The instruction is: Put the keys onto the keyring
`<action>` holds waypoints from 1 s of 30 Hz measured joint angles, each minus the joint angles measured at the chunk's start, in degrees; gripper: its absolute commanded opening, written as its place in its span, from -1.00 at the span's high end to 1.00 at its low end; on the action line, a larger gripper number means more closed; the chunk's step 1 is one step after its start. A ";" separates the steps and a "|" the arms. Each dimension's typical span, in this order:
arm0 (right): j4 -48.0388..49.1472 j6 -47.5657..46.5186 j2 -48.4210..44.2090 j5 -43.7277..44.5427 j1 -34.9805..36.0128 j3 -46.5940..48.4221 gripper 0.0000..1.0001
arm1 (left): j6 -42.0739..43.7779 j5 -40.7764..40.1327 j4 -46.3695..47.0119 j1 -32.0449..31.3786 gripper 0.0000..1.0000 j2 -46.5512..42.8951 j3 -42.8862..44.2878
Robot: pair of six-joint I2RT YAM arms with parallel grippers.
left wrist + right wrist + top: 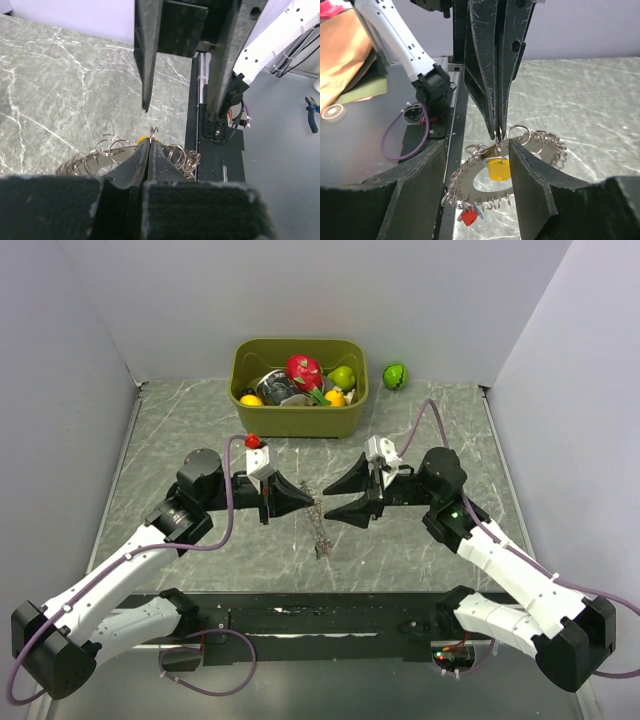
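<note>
Near edge: black base strip (300, 618), both arms rooted along it. Just beyond, over mid-table, your left gripper (151, 141) is pinched tight on one small split loop at the rim of the keyring (464, 176), which hangs below it; you cannot tell whether its low edge touches the surface. Your right gripper (329, 499) faces it close by, fingers apart, holding nothing. A yellow-headed key (498, 168) and a red-headed key (468, 216) dangle on the ring. Expect it to be light, thin, stiff metal, but loose: the loops and keys will likely swing, and bare metal slips between flat pads. Take a key by its plastic head, which is broader and probably grippier; hold the ring by a loop or the flat band. Surface: smooth grey marble-pattern table (170, 440), so thin metal lying flat would likely be hard to pick up. Farther back sit an olive bin (242, 405) of toy fruit and a green toy fruit (396, 375) beside it, with pale walls on three sides.
</note>
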 measured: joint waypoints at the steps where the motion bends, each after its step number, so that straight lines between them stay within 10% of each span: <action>1: 0.22 0.24 0.37 -0.20 0.02 0.00 -0.18 | 0.00 0.04 0.00 -0.07 0.97 0.02 0.00; 15: 6.73 5.92 6.25 -0.44 0.00 -0.02 -0.12 | 0.02 0.44 -0.02 -0.24 0.97 0.35 0.00; 24: 6.69 6.03 6.82 -1.55 0.00 -0.07 0.33 | 0.02 0.44 -0.04 -0.24 0.97 0.33 0.00; 30: 6.58 5.66 6.84 -1.64 0.00 -0.07 0.20 | 0.04 0.42 -0.04 -0.24 0.97 0.33 0.00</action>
